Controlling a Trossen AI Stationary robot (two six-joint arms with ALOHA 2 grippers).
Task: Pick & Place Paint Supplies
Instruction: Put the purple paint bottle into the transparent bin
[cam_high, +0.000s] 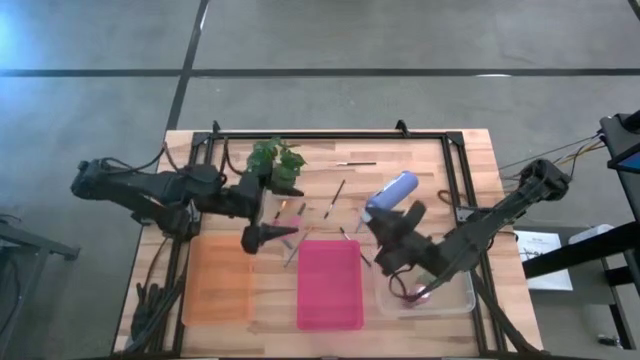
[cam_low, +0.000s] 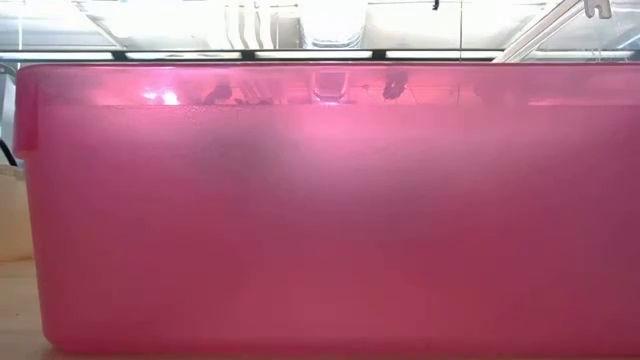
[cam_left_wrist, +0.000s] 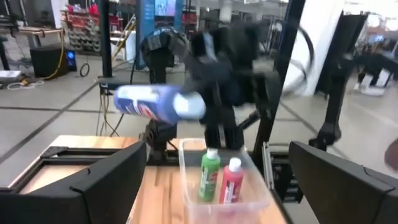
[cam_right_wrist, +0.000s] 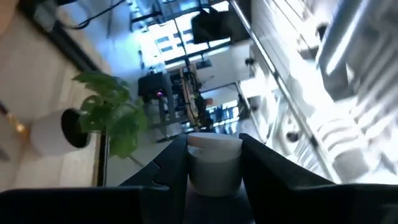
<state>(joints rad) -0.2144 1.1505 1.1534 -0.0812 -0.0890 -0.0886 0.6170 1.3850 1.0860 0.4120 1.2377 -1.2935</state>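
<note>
High view: right gripper (cam_high: 385, 212) carries the blue-and-white bottle (cam_high: 393, 192) above the counter (cam_high: 470, 170), between the pink bin (cam_high: 329, 285) and the clear bin (cam_high: 465, 300), fingers closed narrow on its cap end, body tilted out past the tips. Left gripper (cam_high: 262, 236) hovers near the orange bin (cam_high: 217, 280), fingers spread wide, nothing in them; potted plant (cam_high: 277, 160) just behind it, loose brushes (cam_high: 335, 193) on the wood between the arms. Step in hand looks like placing the bottle: I'd swing it over the clear bin, turn it upright, lower until the base is inside the wall, then let go, keeping off the bottles already there. Low view: pink bin wall fills it, no arms visible. Left wrist view: wide fingers (cam_left_wrist: 93, 180) frame the clear bin holding a green bottle (cam_left_wrist: 209, 175) and a pink-red bottle (cam_left_wrist: 231, 181) upright, touching; the blue-and-white bottle hangs above and to one side of them. Right wrist view: white cap sits squarely between the fingers (cam_right_wrist: 168, 168), touching both pads.
</note>
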